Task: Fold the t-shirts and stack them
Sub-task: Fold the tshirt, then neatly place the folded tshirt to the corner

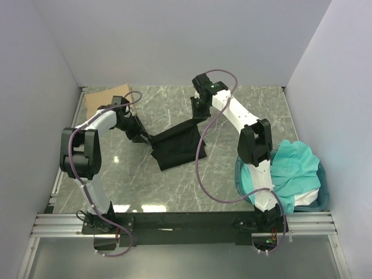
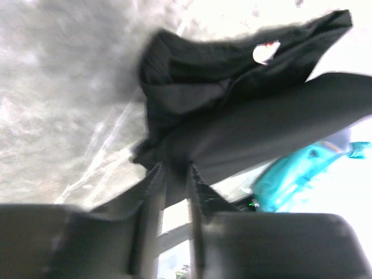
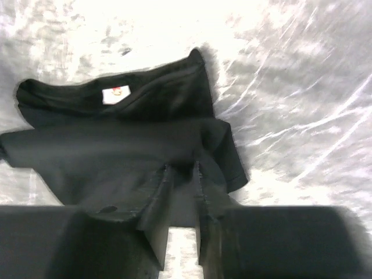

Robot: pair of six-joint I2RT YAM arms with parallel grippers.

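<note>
Teal t-shirts (image 2: 290, 177) blurred, maybe cropped — tub (image 1: 238, 174) partly behind right arm (image 1: 256, 145).

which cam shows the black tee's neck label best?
Right wrist: the label sits sharp and face-on inside the collar of the black t-shirt. Left wrist shows it smaller, blurred, tilted. Top external shows the shirt, no label visible.

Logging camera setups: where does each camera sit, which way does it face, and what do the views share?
Top external: above and behind, looking down at the table; left arm and right arm show, black shirt between them.
Left wrist: on the left arm, looking along the left tool at the black shirt; its fingers show.
Right wrist: on the right arm, looking along the right tool at that shirt; its fingers show.
Shared: both wrist views show the shirt's white label.
</note>
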